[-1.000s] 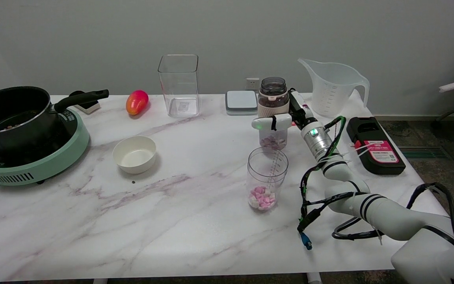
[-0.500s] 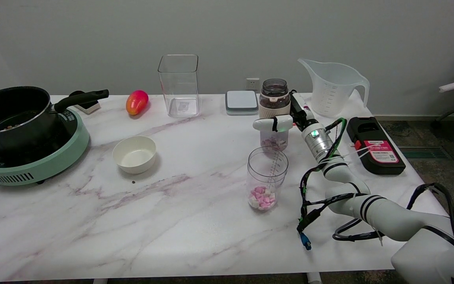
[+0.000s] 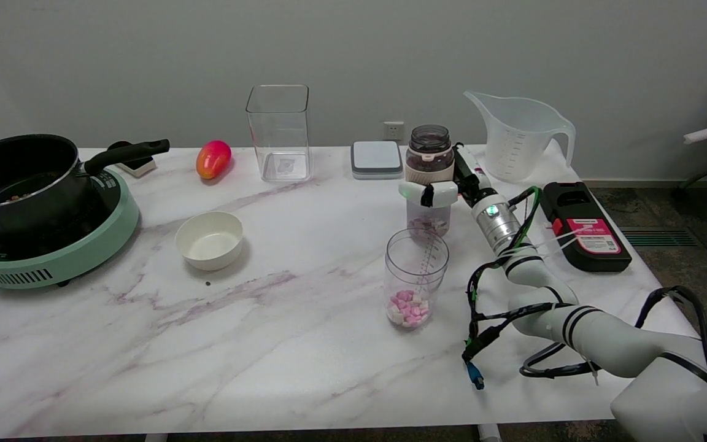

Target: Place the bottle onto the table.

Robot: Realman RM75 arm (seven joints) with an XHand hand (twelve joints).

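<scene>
Bottle (image 3: 429,178) standing upright toward the far right of the table (image 3: 280,344), a clear container with a dark open mouth, a pale band around its middle and a few pinkish pieces at the bottom. Its base is hidden behind a clear measuring cup, so whether it touches the marble cannot be told. The robot hand (image 3: 445,187) grasps the bottle below its pale band, white fingers (image 3: 418,193) wrapped across the front, the right arm reaching in from the lower right with black and green cables along it.

Just in front of the bottle stands the clear measuring cup (image 3: 416,286), upright, with pink and white candies at its bottom. Behind the bottle, near the wall, lies a small grey-and-white square box (image 3: 376,158). To the right stands a large translucent measuring jug (image 3: 516,136), and beside it a black device with a pink label (image 3: 583,227).

Further left are a tall clear square container (image 3: 278,132), a red-orange mango (image 3: 213,158), a white bowl (image 3: 209,239), and at the far left a black pot (image 3: 19,178) on a green induction cooker (image 3: 59,252).
</scene>
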